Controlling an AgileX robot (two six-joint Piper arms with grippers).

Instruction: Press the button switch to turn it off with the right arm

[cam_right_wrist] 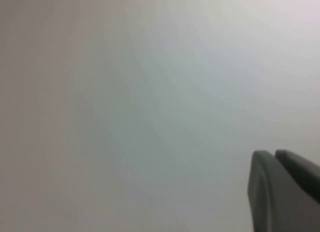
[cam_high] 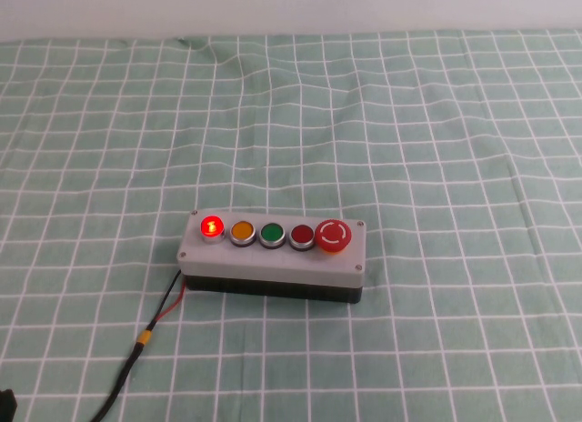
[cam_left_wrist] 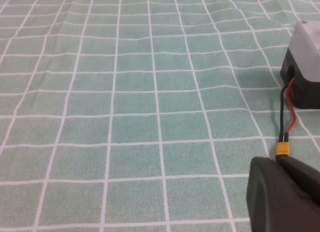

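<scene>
A grey-white box (cam_high: pixel 273 258) sits alone on the green checked cloth (cam_high: pixel 436 122), open cloth on every side. On its top, five buttons stand close in a row: the glowing button switch (cam_high: pixel 211 227) at the robot's-left end, an orange neighbour (cam_high: pixel 242 231) just beside it, and the raised mushroom button (cam_high: pixel 332 236) at the far end. The space above the row is unobstructed. A red-and-black cable (cam_high: pixel 150 326) trails across the near-left cloth. The left gripper (cam_left_wrist: pixel 285 194) rests low near that cable; the right gripper (cam_right_wrist: pixel 285 192) faces a blank pale surface.
</scene>
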